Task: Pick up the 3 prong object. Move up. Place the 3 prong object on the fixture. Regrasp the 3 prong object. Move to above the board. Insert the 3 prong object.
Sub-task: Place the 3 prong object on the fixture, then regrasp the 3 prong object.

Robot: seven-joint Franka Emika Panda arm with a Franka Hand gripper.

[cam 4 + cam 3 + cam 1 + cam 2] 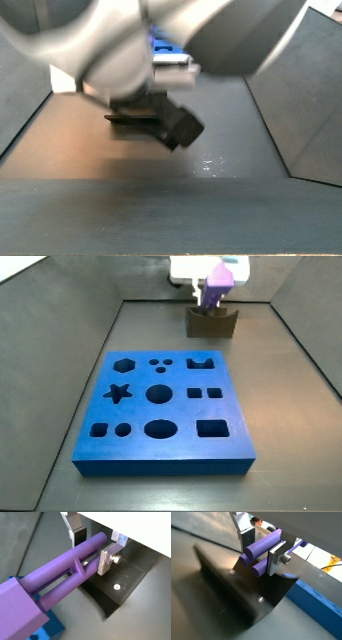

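Note:
My gripper (214,289) is at the far end of the floor, just above the fixture (211,323), a small olive-brown notched block. It is shut on the 3 prong object (60,577), a light-purple piece whose round prongs lie between the silver fingers (107,558) in both wrist views (256,556). Its square body sticks out to one side of the jaws. The fixture shows dark right under the piece (238,587). The blue board (167,406) with its shaped cutouts lies in the middle of the floor, nearer than the fixture. In a side view the arm (134,50) is blurred and hides the piece.
Grey walls (80,346) rise on both sides of the floor and behind the fixture. An edge of the board (318,609) shows beside the fixture in a wrist view.

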